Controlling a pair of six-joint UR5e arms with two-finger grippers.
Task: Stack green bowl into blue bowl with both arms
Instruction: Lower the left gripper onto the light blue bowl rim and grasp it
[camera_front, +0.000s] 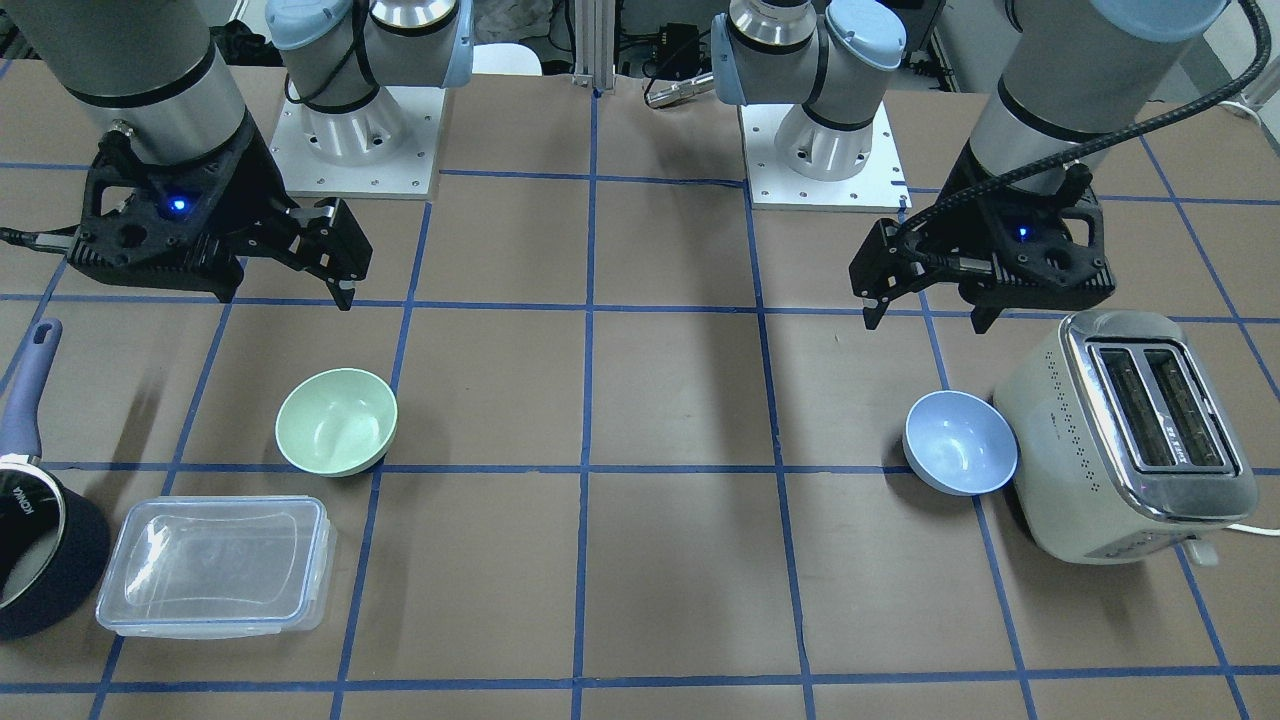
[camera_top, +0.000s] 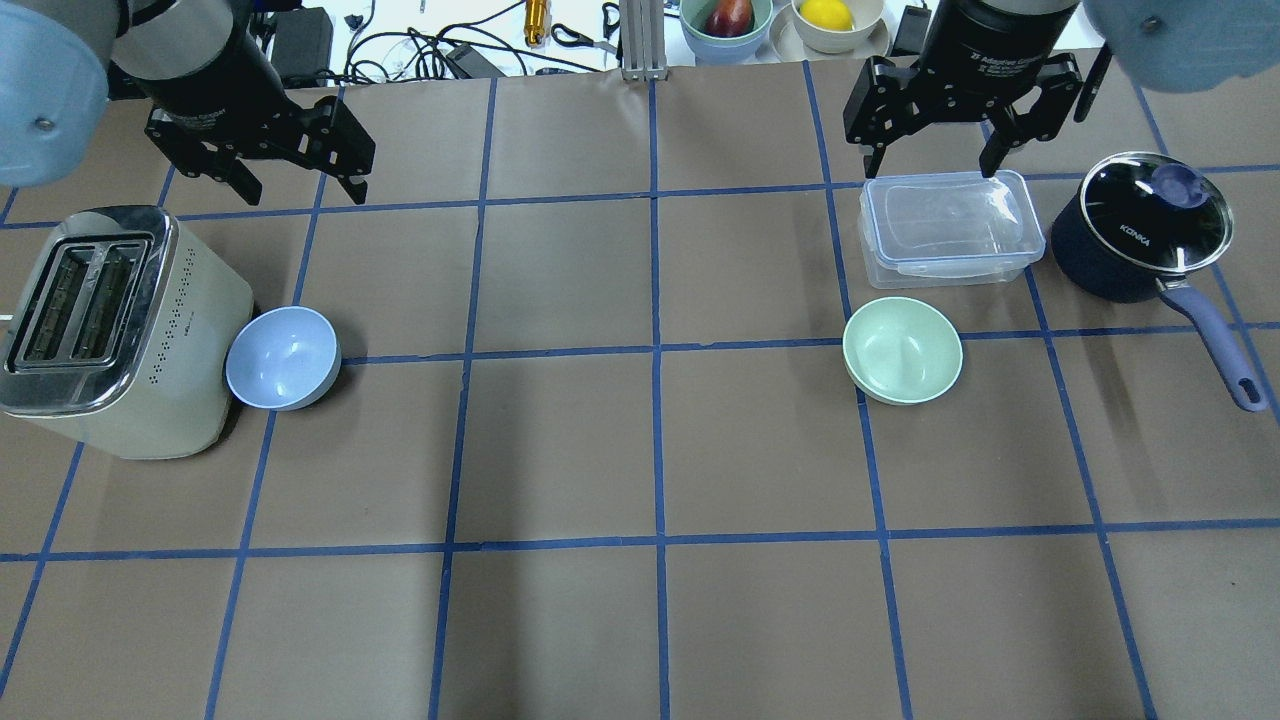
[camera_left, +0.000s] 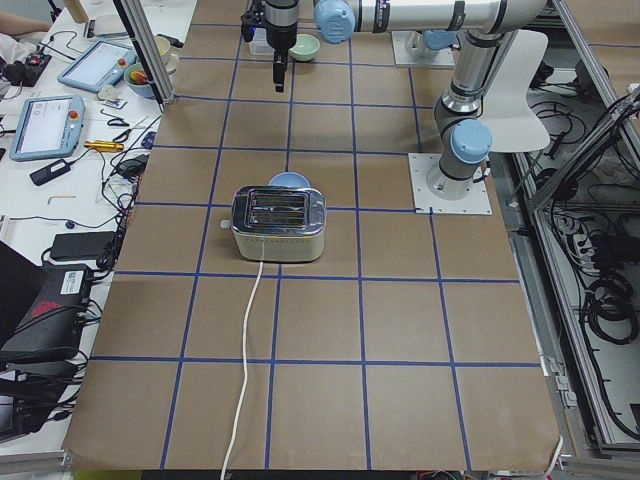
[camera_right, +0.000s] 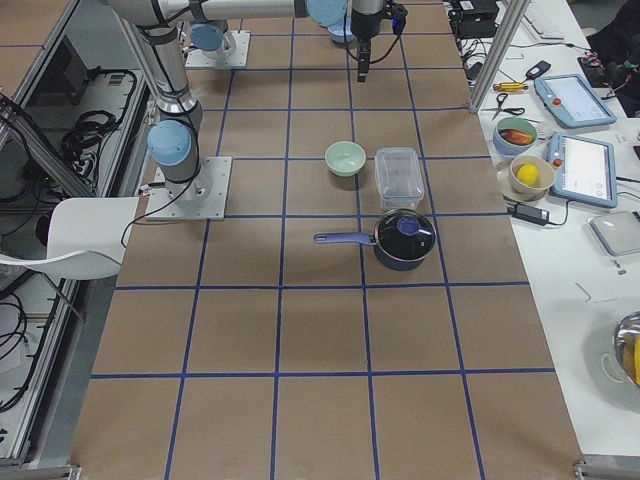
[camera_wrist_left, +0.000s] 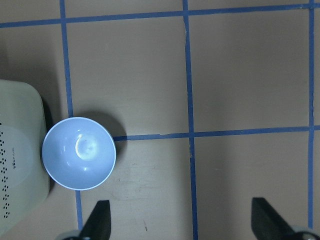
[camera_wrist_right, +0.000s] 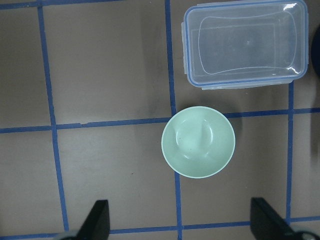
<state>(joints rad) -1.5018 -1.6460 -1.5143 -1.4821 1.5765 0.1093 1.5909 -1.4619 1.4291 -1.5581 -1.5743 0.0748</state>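
Observation:
The pale green bowl (camera_top: 903, 350) stands upright and empty on the robot's right side of the table; it also shows in the front view (camera_front: 337, 421) and the right wrist view (camera_wrist_right: 198, 142). The pale blue bowl (camera_top: 283, 357) stands upright and empty on the left side, touching or almost touching a toaster; it also shows in the front view (camera_front: 960, 442) and the left wrist view (camera_wrist_left: 79, 153). My left gripper (camera_top: 300, 190) is open and empty, high above the table beyond the blue bowl. My right gripper (camera_top: 930, 165) is open and empty, high beyond the green bowl.
A cream toaster (camera_top: 110, 330) stands right beside the blue bowl. A clear lidded container (camera_top: 950, 228) lies just beyond the green bowl, and a dark lidded saucepan (camera_top: 1145, 230) with a purple handle stands to its right. Fruit bowls (camera_top: 725, 20) sit past the far edge.

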